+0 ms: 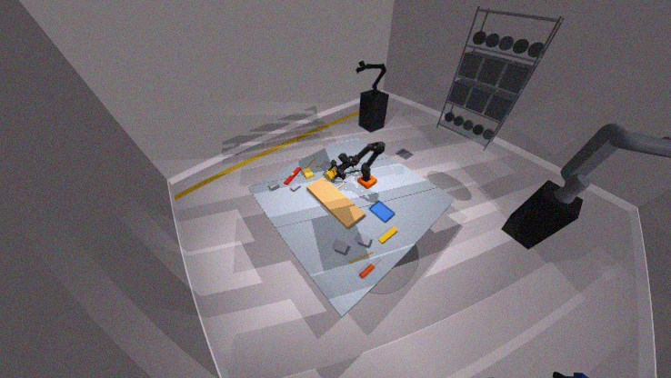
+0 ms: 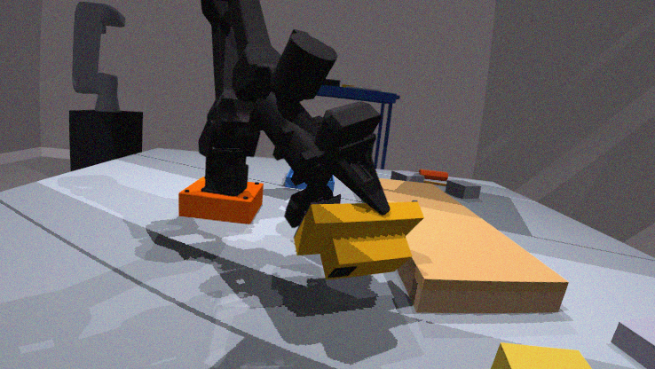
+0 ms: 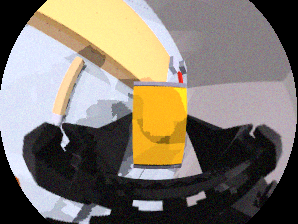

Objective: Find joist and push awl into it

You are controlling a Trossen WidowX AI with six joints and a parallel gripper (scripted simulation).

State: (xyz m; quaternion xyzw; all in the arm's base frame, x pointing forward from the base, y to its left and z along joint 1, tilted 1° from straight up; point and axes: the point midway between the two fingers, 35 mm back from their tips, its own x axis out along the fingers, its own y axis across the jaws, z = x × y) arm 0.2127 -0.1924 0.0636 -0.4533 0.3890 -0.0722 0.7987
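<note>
My gripper [image 1: 332, 173] [image 2: 339, 215] [image 3: 159, 116] is shut on the yellow stud finder [image 1: 330, 174] [image 2: 374, 249] [image 3: 160, 102], held tilted above the table beside the panel's end. The tan floor panel [image 1: 331, 197] [image 2: 477, 247] [image 3: 115, 35] lies flat; no joist shows. The blue tray [image 1: 381, 211] lies on the panel's other side from the grey blocks, partly hidden behind the gripper in the exterior view. A tan handle with a pale end [image 3: 68, 87], perhaps the awl, lies beside the panel. An orange-red handle [image 1: 366, 271] with a thin shaft lies at the table's far end from the arm.
The arm's orange base [image 1: 366, 181] [image 2: 220, 201] stands beside the panel. A yellow block [image 1: 307, 173] [image 2: 536, 357] and a red bar [image 1: 292, 175] [image 3: 180, 77] lie past the panel's end. A yellow bar [image 1: 387, 234], a thin orange stick [image 1: 361, 257] and grey blocks [image 1: 341, 246] lie beyond the tray.
</note>
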